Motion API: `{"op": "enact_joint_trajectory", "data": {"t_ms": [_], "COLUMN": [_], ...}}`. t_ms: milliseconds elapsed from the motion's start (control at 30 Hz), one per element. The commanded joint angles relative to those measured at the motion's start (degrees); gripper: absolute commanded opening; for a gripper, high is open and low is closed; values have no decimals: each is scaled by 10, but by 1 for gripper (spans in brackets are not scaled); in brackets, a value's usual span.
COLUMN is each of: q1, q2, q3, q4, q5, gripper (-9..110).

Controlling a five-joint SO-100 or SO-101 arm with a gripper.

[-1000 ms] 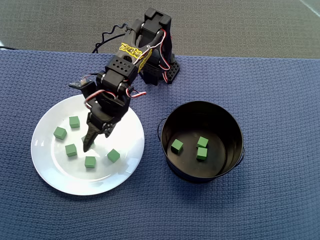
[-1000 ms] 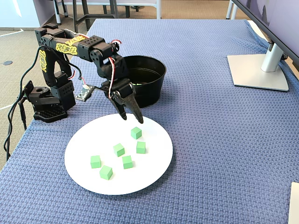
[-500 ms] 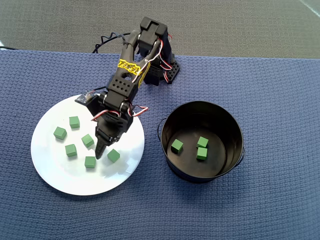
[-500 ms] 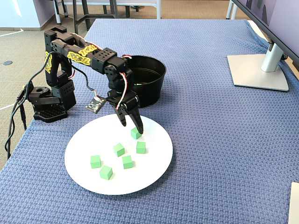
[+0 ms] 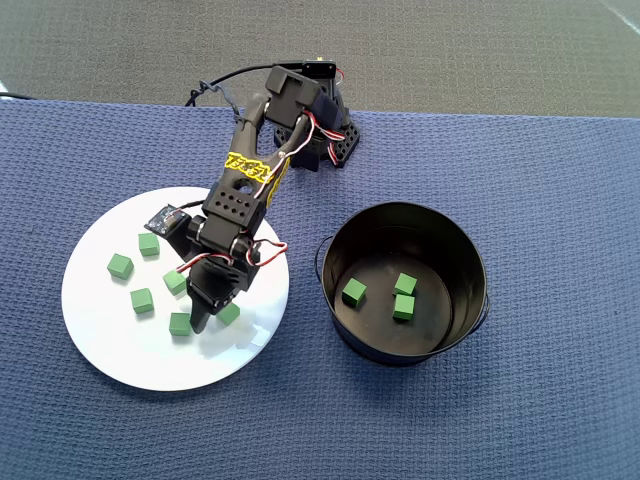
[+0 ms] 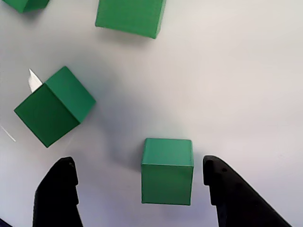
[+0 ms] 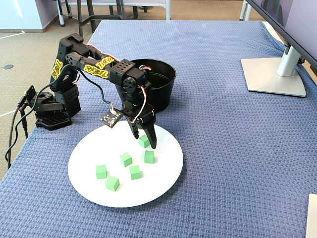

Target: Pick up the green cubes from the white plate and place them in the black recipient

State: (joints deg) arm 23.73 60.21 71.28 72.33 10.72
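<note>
In wrist view alone, cube (image 6: 167, 170) between parted fingers (image 6: 57, 189).

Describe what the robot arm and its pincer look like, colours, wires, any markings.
The arm is black plastic with yellow patterned stickers on its links, red and white wires looping between joints, and black cables trailing off its base. A small circuit board hangs at the wrist. The pincer has two tapered black fingers.

**Cube count: nine in all**

On the plate (image 5: 110, 340), left of centre in the overhead view, six green cubes (image 5: 120, 266) lie. In the black pot (image 5: 440, 235), right of centre, three more cubes (image 5: 354, 292) rest on the bottom. One plate, one pot, one arm (image 5: 250, 170).
</note>
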Motion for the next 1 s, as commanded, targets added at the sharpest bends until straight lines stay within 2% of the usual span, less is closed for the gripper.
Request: {"op": "enact_joint_trajectory", "data": {"t_ms": [0,667,733,800,967], "q1": [-11,-26,-25,-21,-18], "q2": [3,6,3,2,4], "q3": [-37,0,-2,-4,-1], "q4": [5,-29,-28,-28,-32], "q5": [-9,-3,-3,1,-1], "gripper": [26,22,17,0,0]}}
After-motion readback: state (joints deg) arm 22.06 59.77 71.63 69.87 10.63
